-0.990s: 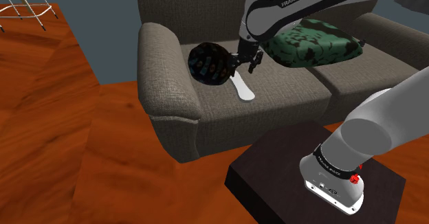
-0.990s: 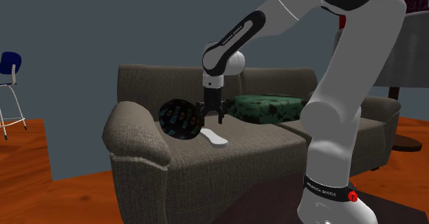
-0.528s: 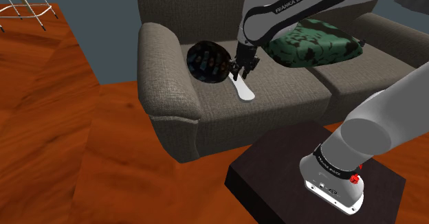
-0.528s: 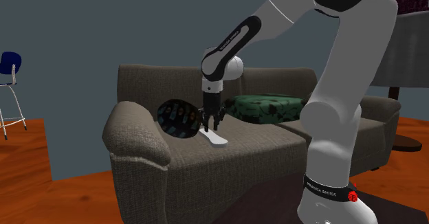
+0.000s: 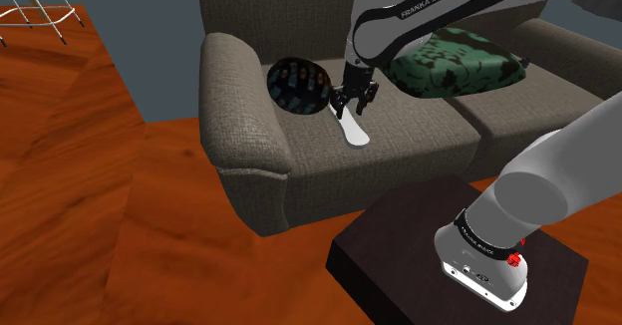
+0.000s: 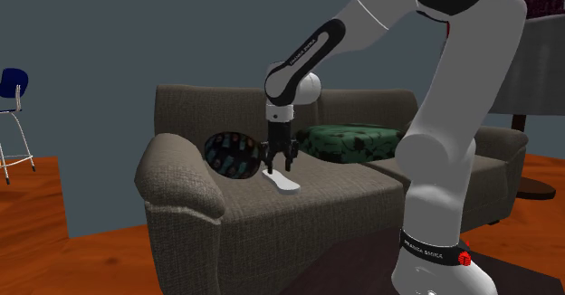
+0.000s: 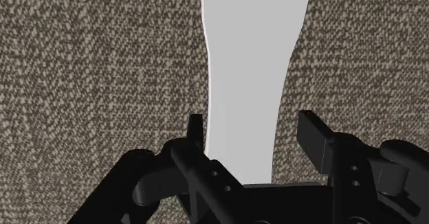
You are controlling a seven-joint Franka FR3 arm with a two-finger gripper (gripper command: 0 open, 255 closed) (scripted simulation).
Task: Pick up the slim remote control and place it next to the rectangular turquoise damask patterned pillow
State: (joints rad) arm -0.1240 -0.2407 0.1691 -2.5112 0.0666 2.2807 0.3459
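A big brown-grey sofa stands on a shiny orange-brown wood floor. Behind it is a plain blue-grey wall. In the second exterior view a blue chair with thin metal legs stands far off at the left edge.

The remote is long, thin and plain white. It lies flat on the sofa seat, on the cushion next to the fat armrest. In the second exterior view the remote lies near the front of that cushion.

A round dark pillow with small coloured marks leans at the back of the seat, between the armrest and the remote. It is just beside the remote's far end. On the other side, near the middle of the sofa, lies the green pillow. It is dark green with black shapes. There is bare seat between it and the remote.

The white arm reaches over from its dark box stand on the floor in front of the sofa. In the shoulder view the arm covers one edge of the green pillow.

The jaws point straight down over the remote's far end, close to the round pillow. In the wrist view the remote runs up between the two black fingers, over the rough sofa cloth. The jaws stand wide, one finger on each side. One finger is right at the remote's edge and the other is apart from it. The remote is not gripped.
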